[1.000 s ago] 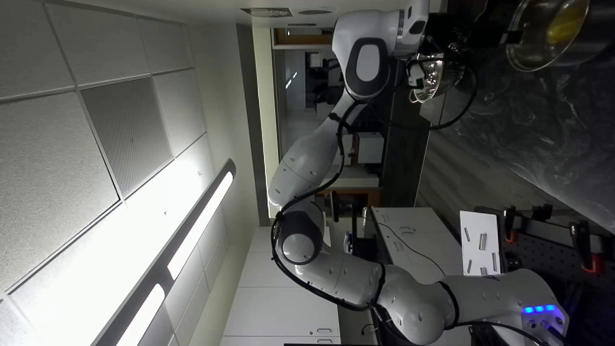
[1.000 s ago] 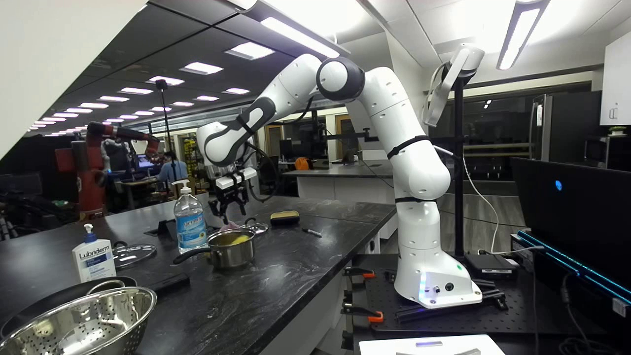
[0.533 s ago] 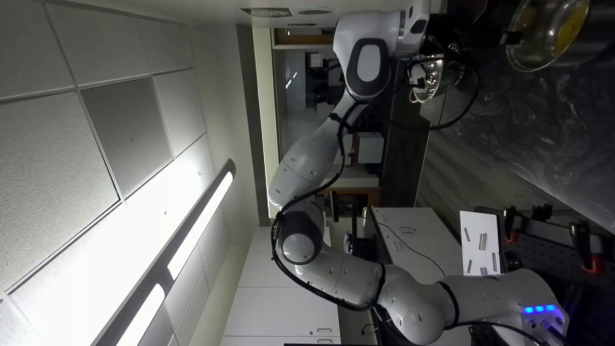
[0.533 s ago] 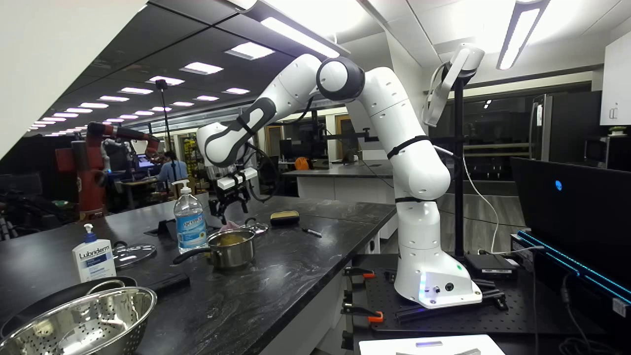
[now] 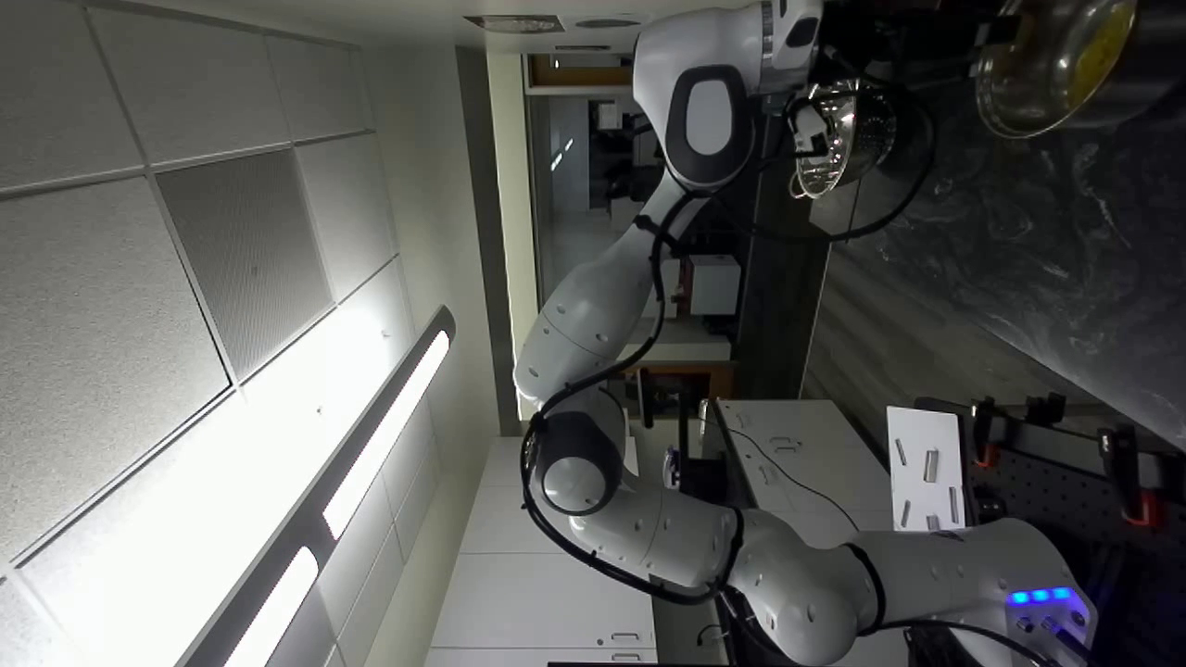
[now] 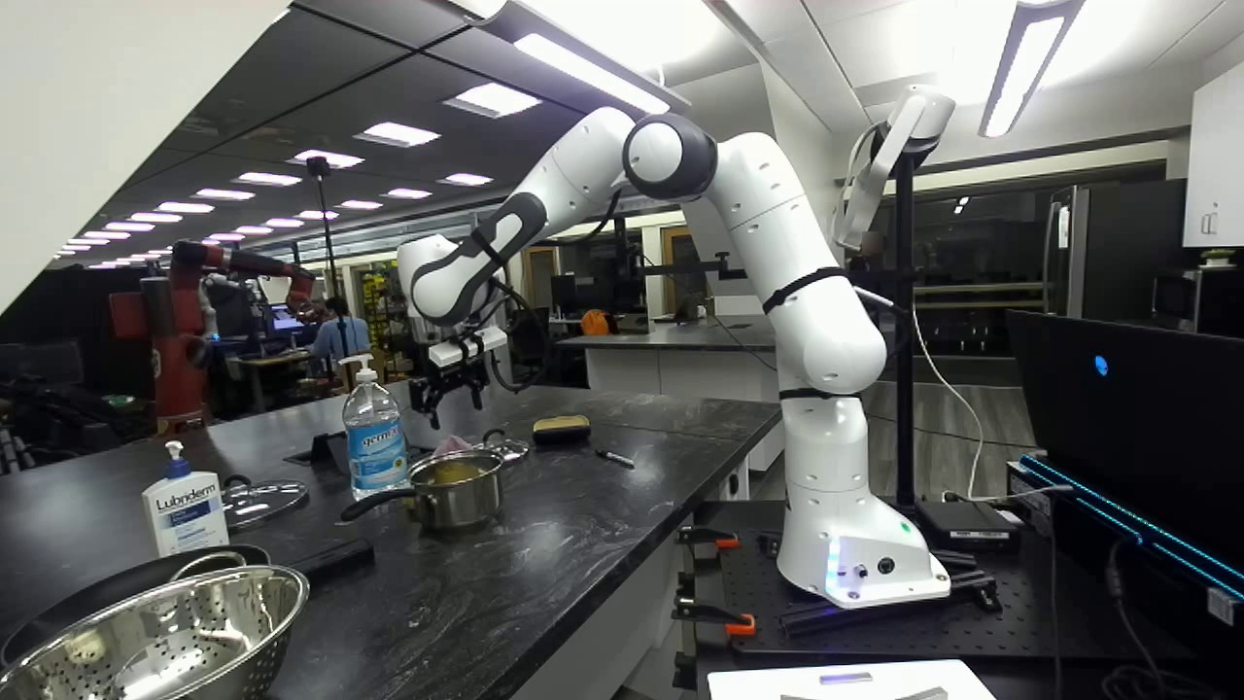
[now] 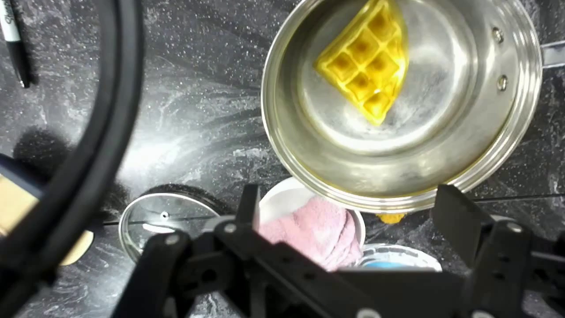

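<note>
Yellow waffle piece (image 7: pixel 368 62) is contained within a steel pot (image 7: pixel 397 174); above the worktop (image 7: pixel 198 101), the hand (image 7: pixel 348 206) is suspended near the pot, its fingers (image 7: pixel 461 223) spread apart.

Robotics lab indicated: in exterior view, red robot (image 6: pixel 187 331) seen at left, person (image 6: pixel 340 335) near lit monitor (image 6: pixel 286 319); white arm (image 6: pixel 768 224) mounted lower right on perforated board (image 6: pixel 855 637), clamps (image 6: pixel 714 614) fitted at edge.

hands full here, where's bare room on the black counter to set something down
Broadest: the counter between the saucepan, marker and robot-side edge. Smaller: between saucepan, marker and small glass lid. Crowded: beside the saucepan, where the open gripper hangs near the bowl, pink cloth and blue-labelled bottle; also by the colander and lotion bottle.
</note>
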You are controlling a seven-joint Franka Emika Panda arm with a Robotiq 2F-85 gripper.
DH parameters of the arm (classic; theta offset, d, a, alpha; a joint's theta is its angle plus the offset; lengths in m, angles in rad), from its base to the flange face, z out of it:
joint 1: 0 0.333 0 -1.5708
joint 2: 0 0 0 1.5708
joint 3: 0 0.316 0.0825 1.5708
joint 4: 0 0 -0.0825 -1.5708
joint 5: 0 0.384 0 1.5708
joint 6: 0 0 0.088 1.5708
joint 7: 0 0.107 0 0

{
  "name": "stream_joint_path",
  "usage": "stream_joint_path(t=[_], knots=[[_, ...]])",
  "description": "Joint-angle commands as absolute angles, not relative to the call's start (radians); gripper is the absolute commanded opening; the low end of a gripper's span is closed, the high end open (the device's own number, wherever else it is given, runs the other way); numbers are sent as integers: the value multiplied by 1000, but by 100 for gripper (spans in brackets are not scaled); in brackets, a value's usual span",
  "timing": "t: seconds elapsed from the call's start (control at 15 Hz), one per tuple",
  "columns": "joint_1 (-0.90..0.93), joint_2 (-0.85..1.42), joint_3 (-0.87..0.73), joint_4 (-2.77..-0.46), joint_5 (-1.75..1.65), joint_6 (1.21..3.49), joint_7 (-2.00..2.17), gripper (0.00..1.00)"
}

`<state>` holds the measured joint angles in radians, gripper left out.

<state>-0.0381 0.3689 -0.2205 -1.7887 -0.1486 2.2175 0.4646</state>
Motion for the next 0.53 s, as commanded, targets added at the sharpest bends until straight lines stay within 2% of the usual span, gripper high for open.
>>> stream_joint_path(t=[0.0, 0.47], knots=[[-58, 365, -232, -1774, -155, 2252, 494, 100], [-120, 401, -236, -1729, -88, 2290, 486, 100]])
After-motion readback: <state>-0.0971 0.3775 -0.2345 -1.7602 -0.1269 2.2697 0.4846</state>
